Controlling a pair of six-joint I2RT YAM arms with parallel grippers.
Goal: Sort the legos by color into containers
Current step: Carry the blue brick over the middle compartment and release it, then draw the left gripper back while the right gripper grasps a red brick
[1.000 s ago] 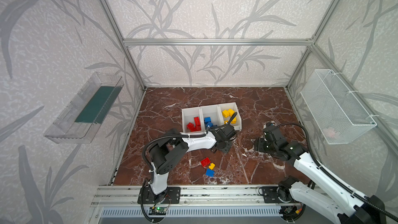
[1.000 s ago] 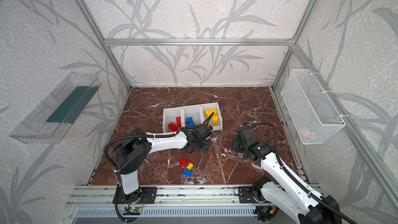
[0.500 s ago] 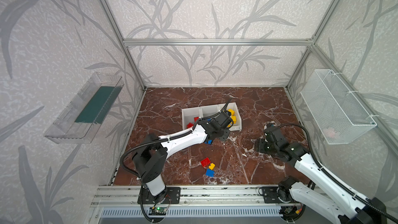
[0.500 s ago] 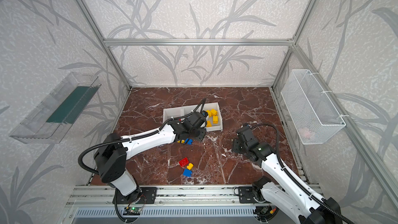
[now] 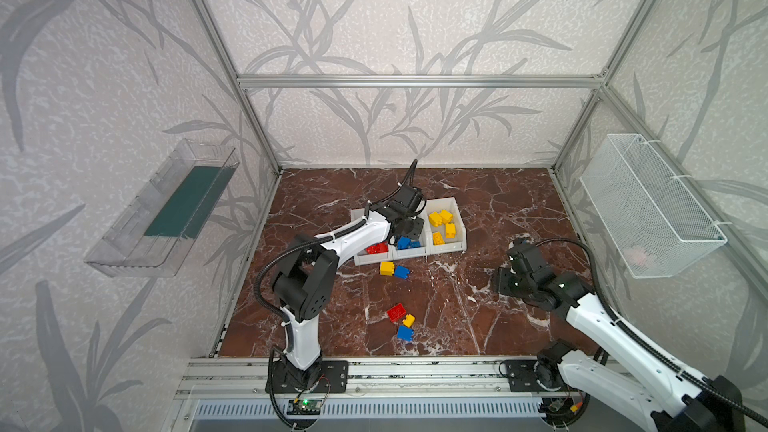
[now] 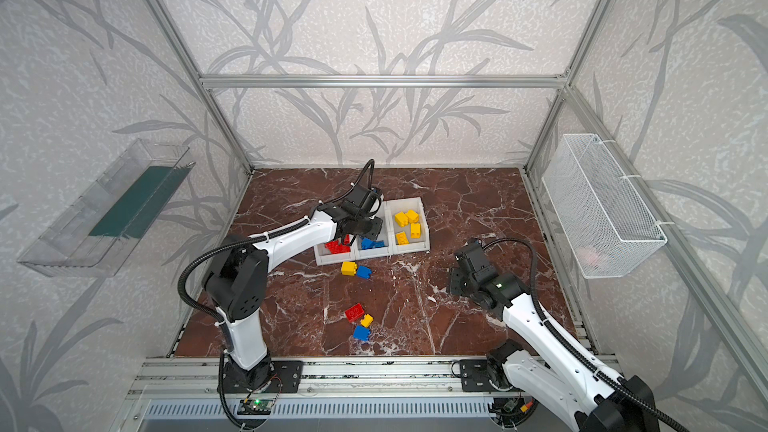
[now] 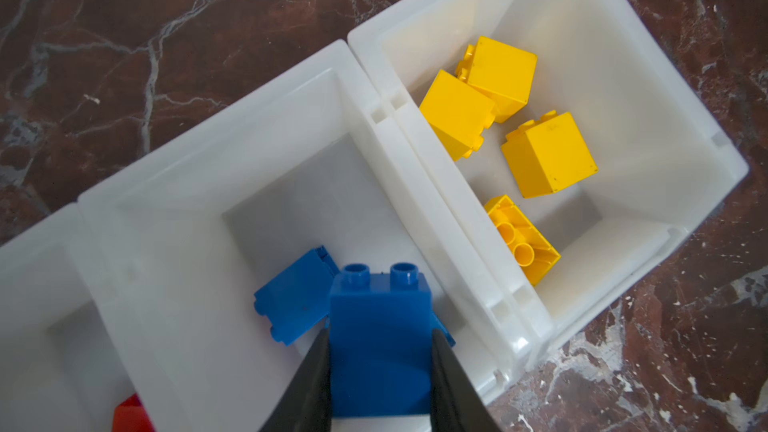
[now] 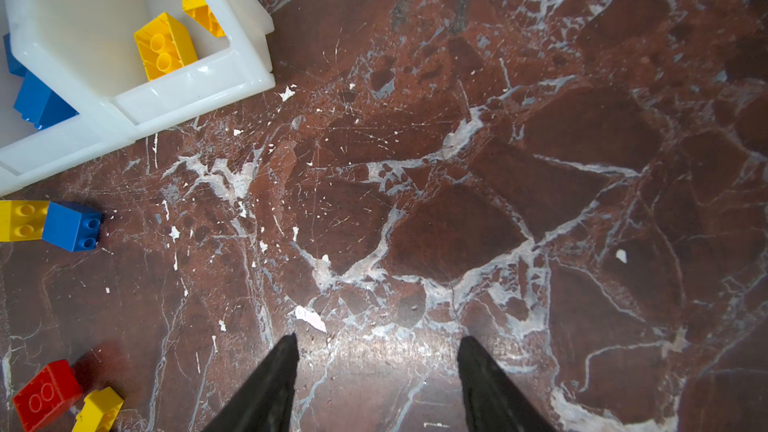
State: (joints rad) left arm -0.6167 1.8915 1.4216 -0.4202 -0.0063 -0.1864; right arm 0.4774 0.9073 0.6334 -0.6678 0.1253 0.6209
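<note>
The blue brick [image 7: 380, 347] hangs over the middle bin [image 7: 208, 126], where a second blue brick [image 7: 291, 301] already lies, so the colour match looks right and the step in hand is the drop. To do it well, I would let go while low inside the walls. The brick sits toward the side shared with the yellow bin [image 7: 623, 76], so a nudge toward the bin's middle would keep it from tipping over that rim. The jaws should part fully before the arm lifts, or the brick may cling to one finger.

The left pincer [image 7: 379, 331] is closed on the blue brick, one dark finger flat against each side, no wider than the brick itself. The right pincer [image 8: 378, 340] stands part open and empty above the bare counter [image 8: 540, 160], touching nothing. Loose bricks [image 5: 401, 320] wait on the counter, well apart from it.
</note>
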